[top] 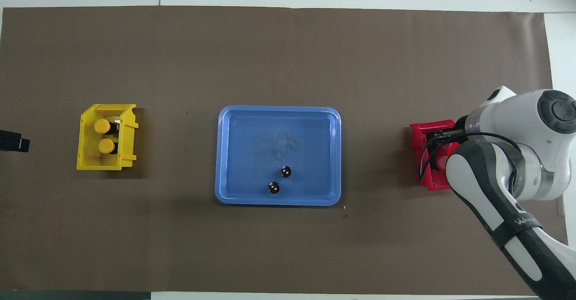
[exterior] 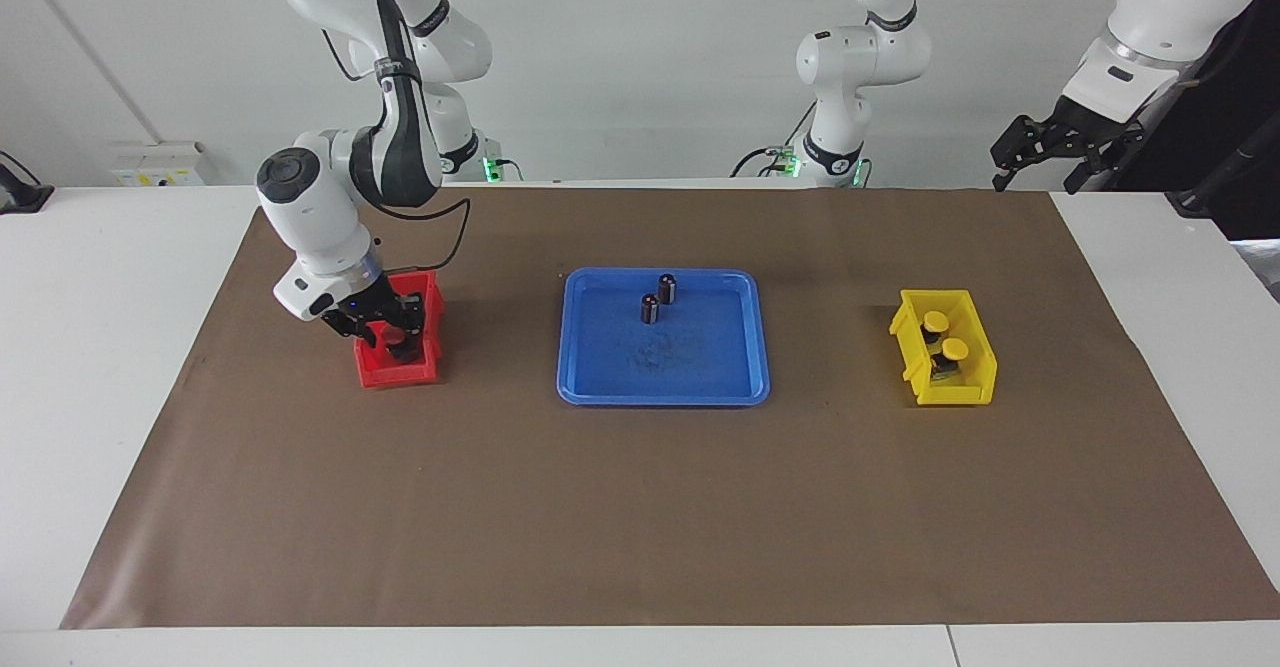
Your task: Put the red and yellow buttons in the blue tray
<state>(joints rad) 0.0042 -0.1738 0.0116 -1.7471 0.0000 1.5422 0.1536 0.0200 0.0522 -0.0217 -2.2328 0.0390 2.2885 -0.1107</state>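
Note:
My right gripper (exterior: 386, 331) is down in the small red bin (exterior: 396, 377), part open over a red button whose black body (exterior: 400, 350) shows just below the fingers. In the overhead view the arm covers most of that bin (top: 422, 133); one red cap (top: 443, 160) peeks out. Two yellow buttons (exterior: 935, 321) (exterior: 955, 349) stand in the yellow bin (exterior: 975, 387), also seen from overhead (top: 101, 126) (top: 106, 145). The blue tray (exterior: 660, 397) (top: 222, 156) lies mid-table. My left gripper (exterior: 1045, 152) waits open in the air at the left arm's end of the table.
Two dark capless cylinders (exterior: 667, 288) (exterior: 650, 308) stand in the tray's part nearer the robots, also visible from overhead (top: 285, 171) (top: 273, 187). Brown paper covers the table between the bins and the tray.

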